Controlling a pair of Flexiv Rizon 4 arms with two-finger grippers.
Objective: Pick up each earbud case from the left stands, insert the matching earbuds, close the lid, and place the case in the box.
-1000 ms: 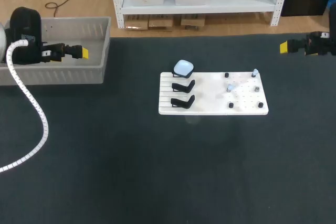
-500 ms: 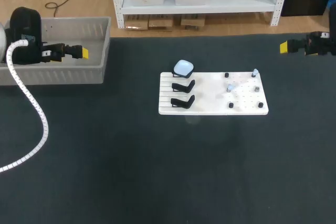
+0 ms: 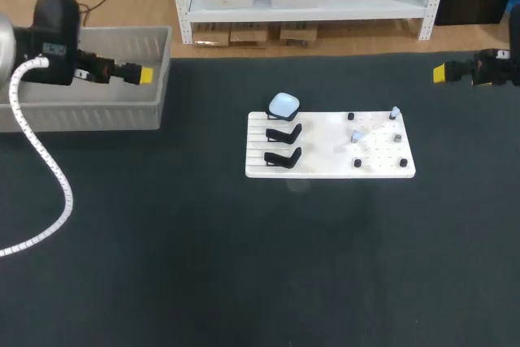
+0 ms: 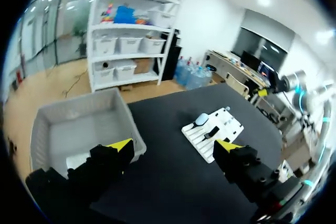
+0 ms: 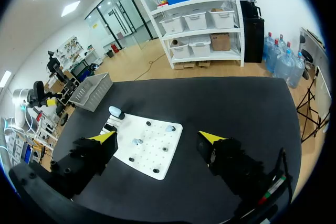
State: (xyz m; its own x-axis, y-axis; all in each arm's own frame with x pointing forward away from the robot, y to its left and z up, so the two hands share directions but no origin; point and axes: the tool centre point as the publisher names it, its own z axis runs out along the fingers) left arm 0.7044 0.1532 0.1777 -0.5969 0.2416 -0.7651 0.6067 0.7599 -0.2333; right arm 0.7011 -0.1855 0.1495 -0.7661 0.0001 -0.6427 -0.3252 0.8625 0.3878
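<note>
one glossy rounded earbud case [image 3: 283, 104] on a flat white board [image 3: 325, 148], left gripper [image 4: 173, 145] and right gripper [image 5: 157, 137] both spread apart, empty

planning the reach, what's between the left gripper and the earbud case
Head view: between left gripper and earbud case lie the grey box side wall and bare table.

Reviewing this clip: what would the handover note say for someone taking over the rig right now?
Left gripper: open, empty, over the grey box near its right end.
Right gripper: open, empty, at the table's far right, away from the board.
One earbud case sits on the farthest stand of the white board. The two nearer stands are empty. Two pale earbuds are on the board's pegs.
Done: likely two cases, though the box's contents are unclear.
Left: pick up the last case, insert the earbuds, close it, box it.
</note>
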